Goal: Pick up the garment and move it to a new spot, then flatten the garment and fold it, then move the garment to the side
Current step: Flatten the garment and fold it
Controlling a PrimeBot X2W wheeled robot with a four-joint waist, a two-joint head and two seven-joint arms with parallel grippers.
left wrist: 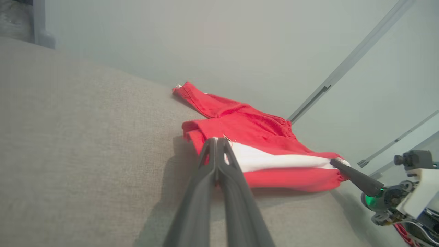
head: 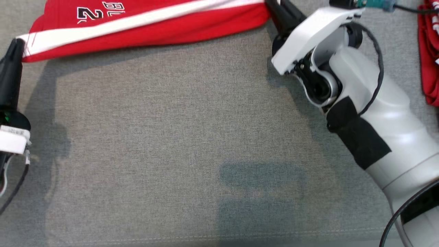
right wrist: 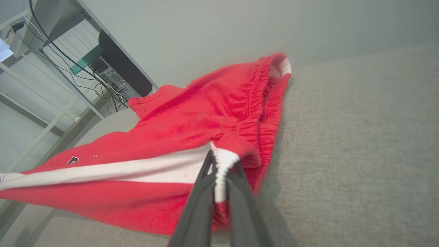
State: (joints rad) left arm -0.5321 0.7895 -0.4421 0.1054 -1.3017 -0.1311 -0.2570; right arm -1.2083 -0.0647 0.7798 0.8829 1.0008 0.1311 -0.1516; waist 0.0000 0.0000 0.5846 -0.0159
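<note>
Left gripper (head: 17, 44) and right gripper (head: 272, 5) each clamped on red shorts (head: 154, 25) ends. Hold taut, lower level onto bench (head: 171, 137) middle.

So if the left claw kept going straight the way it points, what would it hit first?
The red shorts: the left claw is shut on their corner, and more fabric lies right ahead. Depth beyond is unclear.

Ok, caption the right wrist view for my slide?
Right gripper pinching the waistband end of white-striped red shorts on a grey fabric surface.
</note>
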